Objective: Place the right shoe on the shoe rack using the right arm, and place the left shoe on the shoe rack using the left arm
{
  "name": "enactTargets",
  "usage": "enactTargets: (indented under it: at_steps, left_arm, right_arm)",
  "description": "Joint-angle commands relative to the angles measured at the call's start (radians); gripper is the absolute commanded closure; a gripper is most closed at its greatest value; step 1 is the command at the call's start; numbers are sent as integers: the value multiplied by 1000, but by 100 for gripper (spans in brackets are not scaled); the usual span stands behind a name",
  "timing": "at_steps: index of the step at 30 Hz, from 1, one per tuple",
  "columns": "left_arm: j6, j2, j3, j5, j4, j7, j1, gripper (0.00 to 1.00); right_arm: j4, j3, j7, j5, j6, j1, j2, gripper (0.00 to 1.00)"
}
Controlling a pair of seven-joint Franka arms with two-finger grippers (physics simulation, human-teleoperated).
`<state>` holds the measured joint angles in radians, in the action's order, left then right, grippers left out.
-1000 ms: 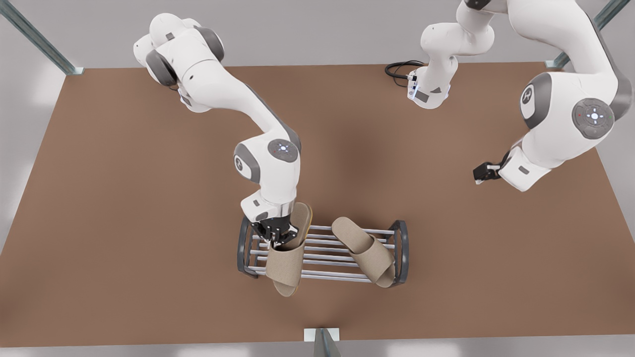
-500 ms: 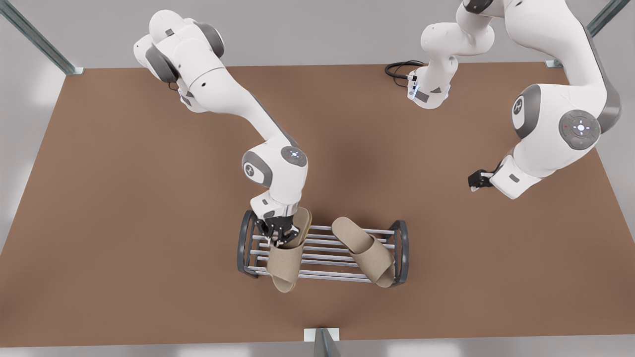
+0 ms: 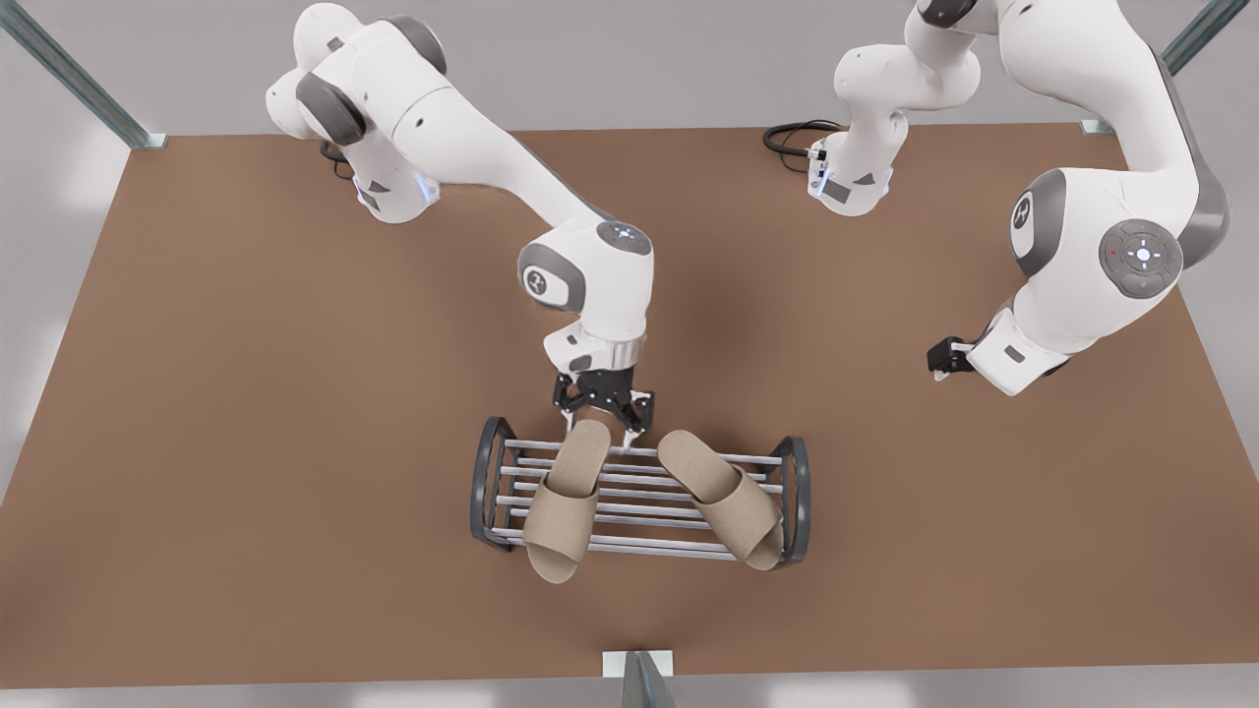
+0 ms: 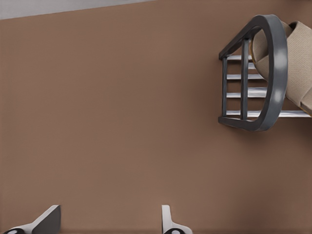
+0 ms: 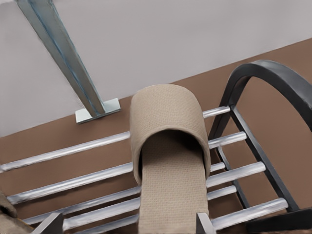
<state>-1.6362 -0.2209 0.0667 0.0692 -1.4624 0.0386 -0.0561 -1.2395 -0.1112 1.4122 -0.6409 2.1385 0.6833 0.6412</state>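
Note:
Two beige slippers lie on the shoe rack [image 3: 492,482], a low rack of silver bars between dark curved end frames. The right shoe [image 3: 563,511] rests toward the front view's left, its toe overhanging the near bar. The left shoe [image 3: 723,497] lies angled by the other end frame. My right gripper [image 3: 600,428] hovers open just behind the right shoe's heel, holding nothing. The right wrist view shows that shoe [image 5: 168,146] across the bars [image 5: 73,183], between my open fingers [image 5: 204,224]. My left gripper [image 3: 939,362] waits open, off to the front view's right, with the rack's end frame [image 4: 273,73] and left shoe [image 4: 300,63] in its wrist view.
The brown table [image 3: 246,442] spreads wide around the rack. A black cable [image 3: 792,138] coils by the far arm base. Metal posts stand at the corners [image 3: 128,128] and at the near edge [image 3: 637,674].
My right gripper has let go of the right shoe, opened and drawn back up and away behind the rack. The shoe has settled flat on the bars. The left arm shifted slightly.

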Motion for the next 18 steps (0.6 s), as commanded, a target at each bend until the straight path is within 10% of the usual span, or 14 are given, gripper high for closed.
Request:
enactTargets:
  at_steps: [1,12,16,18]
  left_arm:
    - [1,2,1,1,2,-11,-1,0]
    - [4,-1,1,0,0,-11,-1,0]
    - [10,2,1,0,-1,-11,-1,0]
    - [10,0,1,0,-1,-11,-2,0]
  right_arm:
    - [8,-30,162,20,-147,-1,-52,0]
    - [252,-39,-1097,586,-664,-645,-290,0]
    - [-368,-70,-1277,593,-334,-728,-601,0]
    - [-324,71,-1291,630,-373,-538,-591,0]
